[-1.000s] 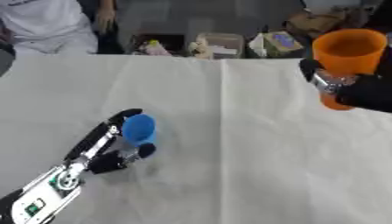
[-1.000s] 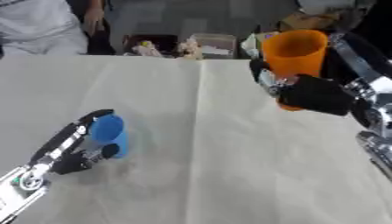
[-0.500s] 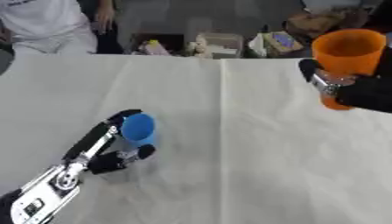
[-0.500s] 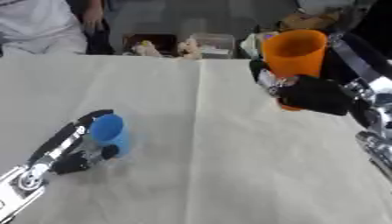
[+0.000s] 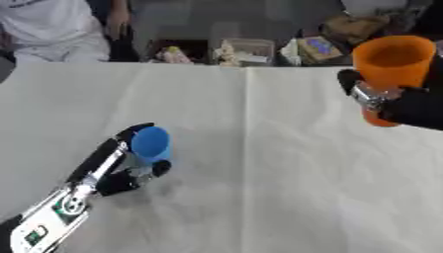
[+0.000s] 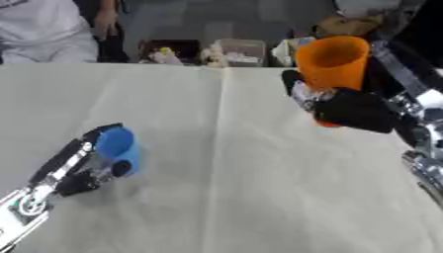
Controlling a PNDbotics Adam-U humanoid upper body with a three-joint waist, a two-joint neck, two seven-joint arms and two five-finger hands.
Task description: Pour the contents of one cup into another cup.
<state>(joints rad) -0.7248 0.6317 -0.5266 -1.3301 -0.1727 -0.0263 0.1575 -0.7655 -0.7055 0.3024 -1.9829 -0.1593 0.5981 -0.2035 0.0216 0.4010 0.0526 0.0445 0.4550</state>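
Note:
A small blue cup [image 5: 152,144] stands on the white table [image 5: 259,188] at the left, and my left hand [image 5: 121,165] is curled round it from the near side. My right hand [image 6: 346,106] holds a tall orange cup [image 6: 332,64] upright in the air at the right, well above the tabletop, fingers wrapped round its lower half. The two cups are far apart, the orange one to the right of and beyond the blue one. I can see partly inside the orange cup.
Boxes and small packets [image 5: 242,50] lie along the table's far edge. A person in white [image 5: 48,29] sits beyond the far left corner. A crease [image 5: 246,128] runs down the cloth's middle.

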